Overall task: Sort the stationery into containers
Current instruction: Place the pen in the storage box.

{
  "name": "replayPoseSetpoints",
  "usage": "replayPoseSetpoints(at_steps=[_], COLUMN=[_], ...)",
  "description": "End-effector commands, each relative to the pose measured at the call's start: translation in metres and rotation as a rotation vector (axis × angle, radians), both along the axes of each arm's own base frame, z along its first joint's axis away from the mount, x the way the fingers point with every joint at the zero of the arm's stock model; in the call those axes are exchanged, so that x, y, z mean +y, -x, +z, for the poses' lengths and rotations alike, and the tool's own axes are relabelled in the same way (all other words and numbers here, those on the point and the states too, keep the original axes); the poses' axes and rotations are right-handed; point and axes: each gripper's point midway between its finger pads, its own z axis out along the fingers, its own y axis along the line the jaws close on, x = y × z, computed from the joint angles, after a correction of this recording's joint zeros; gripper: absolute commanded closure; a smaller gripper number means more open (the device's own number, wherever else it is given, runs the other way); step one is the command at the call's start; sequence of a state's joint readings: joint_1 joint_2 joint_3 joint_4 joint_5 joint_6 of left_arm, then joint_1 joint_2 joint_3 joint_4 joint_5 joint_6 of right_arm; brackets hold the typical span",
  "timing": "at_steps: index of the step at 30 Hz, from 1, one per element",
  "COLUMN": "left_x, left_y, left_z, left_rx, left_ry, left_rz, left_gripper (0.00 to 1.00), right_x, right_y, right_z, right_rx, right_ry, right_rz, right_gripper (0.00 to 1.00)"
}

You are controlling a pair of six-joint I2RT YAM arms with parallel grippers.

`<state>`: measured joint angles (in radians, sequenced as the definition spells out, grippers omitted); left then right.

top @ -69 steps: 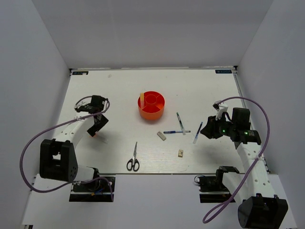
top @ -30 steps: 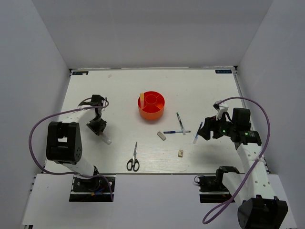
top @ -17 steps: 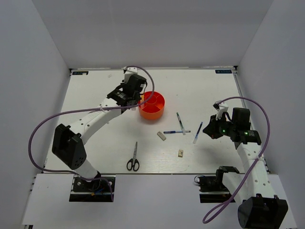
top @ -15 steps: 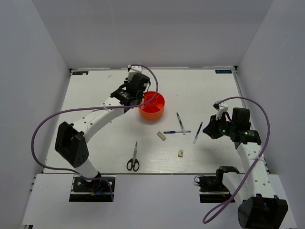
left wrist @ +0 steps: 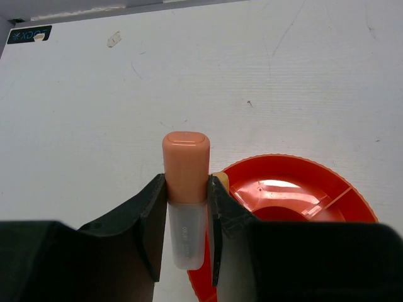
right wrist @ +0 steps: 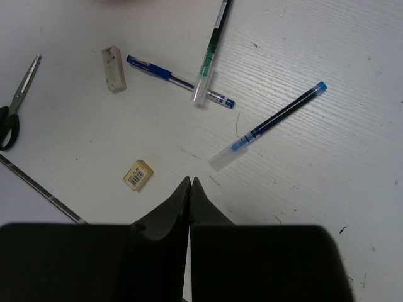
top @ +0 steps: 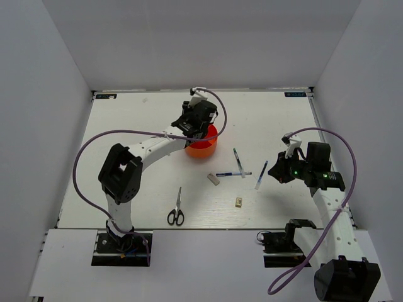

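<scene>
Left claw (left wrist: 187,207) pinching orange-capped translucent marker (left wrist: 186,167) at rim of round orange plastic tub (left wrist: 284,158). Right claw (right wrist: 189,189) pressed together, empty, over white bench (right wrist: 327,189); below: 3 thin pens (right wrist: 271,126), whitish eraser block (right wrist: 113,68), beige cube (right wrist: 138,175), black-handled scissors (right wrist: 16,100).

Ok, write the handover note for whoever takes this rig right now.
Left tool: shut on an orange-capped marker, held at the edge of the orange tub, not yet in it.
Right tool: shut, empty, above the table near the loose items.
On the table: scissors, eraser, beige cube, blue pen, dark pen lying across it, blue-tipped pen.
Done: one yellow-tan item shows in the tub; much of it is hidden.
Left: drop the marker in, then sort the six table items.
</scene>
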<state>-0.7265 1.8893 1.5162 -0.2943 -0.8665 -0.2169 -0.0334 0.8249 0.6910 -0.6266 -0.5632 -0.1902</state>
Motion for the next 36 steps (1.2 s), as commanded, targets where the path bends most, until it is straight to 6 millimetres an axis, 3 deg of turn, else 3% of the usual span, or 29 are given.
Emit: replayPoseSetpoints(at_steps=[1, 11, 20, 33, 35, 36], left_x=[-0.002, -0.003, -0.003, 0.003, 0.004, 0.002], left_y=[-0.009, -0.005, -0.001, 0.018, 0.021, 0.021], left_z=[0.032, 0.006, -0.006, -0.031, -0.032, -0.03], left_rx=[-0.101, -0.08, -0.073, -0.05, -0.049, -0.057], left_ry=[0.05, 0.062, 0.086, 0.115, 0.115, 0.122], left_rz=[0.037, 0.05, 0.059, 0.073, 0.072, 0.071], left_gripper=[1.0, 1.0, 1.0, 1.0, 0.93, 0.81], right_x=[-0.001, -0.001, -0.001, -0.002, -0.001, -0.002], right_y=[-0.008, -0.008, -0.008, -0.009, -0.008, -0.008], right_z=[0.013, 0.011, 0.01, 0.009, 0.007, 0.008], right_rx=[-0.059, -0.054, -0.045, -0.043, -0.034, -0.04], right_ry=[-0.001, 0.003, 0.002, 0.002, 0.002, 0.003], right_rz=[-0.005, -0.002, -0.003, -0.004, -0.004, -0.005], right_gripper=[1.0, 1.0, 1.0, 1.0, 1.0, 1.0])
